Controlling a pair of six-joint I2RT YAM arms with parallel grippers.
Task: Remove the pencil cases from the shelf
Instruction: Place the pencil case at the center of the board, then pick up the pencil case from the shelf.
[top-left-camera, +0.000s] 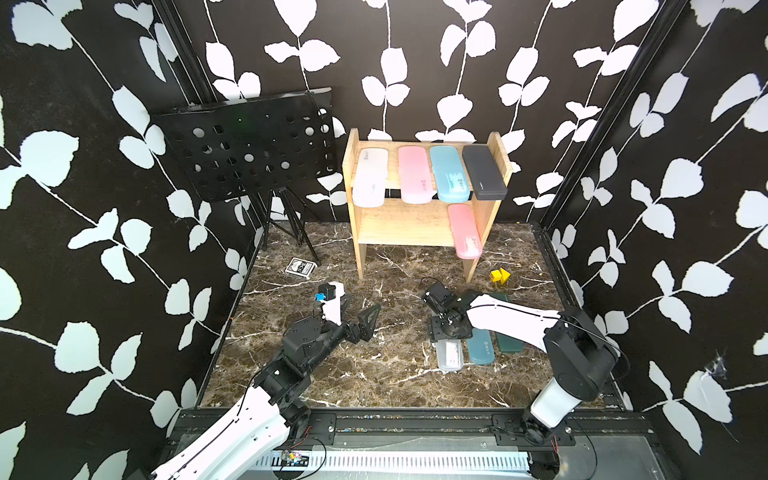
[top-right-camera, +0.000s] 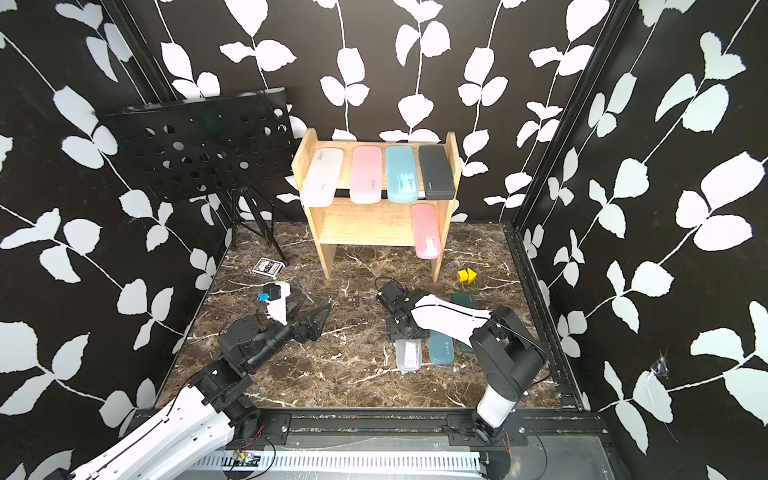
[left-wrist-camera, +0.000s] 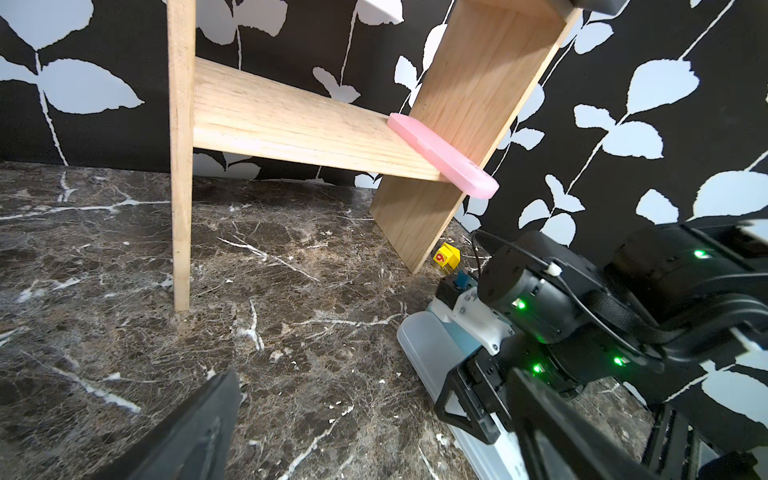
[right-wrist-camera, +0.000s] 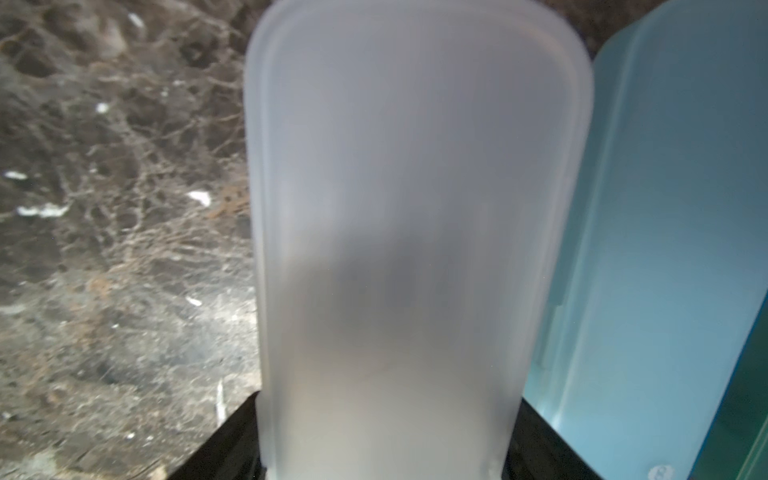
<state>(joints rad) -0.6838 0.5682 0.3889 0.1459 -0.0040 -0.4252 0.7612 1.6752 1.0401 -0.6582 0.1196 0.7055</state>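
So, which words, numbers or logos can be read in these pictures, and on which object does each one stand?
"9" or "6", in red, on the yellow block; it is unclear which way up it reads.
Card box: printed pattern, too blurred to read.
Light blue case, dark grey case and the other cases: small logos, too small to read.
No other text can be made out.

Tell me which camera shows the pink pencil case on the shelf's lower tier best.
Both top views: the lower pink case shows its long top face, overhanging the shelf. The left wrist view shows it edge-on; the right wrist view misses it.
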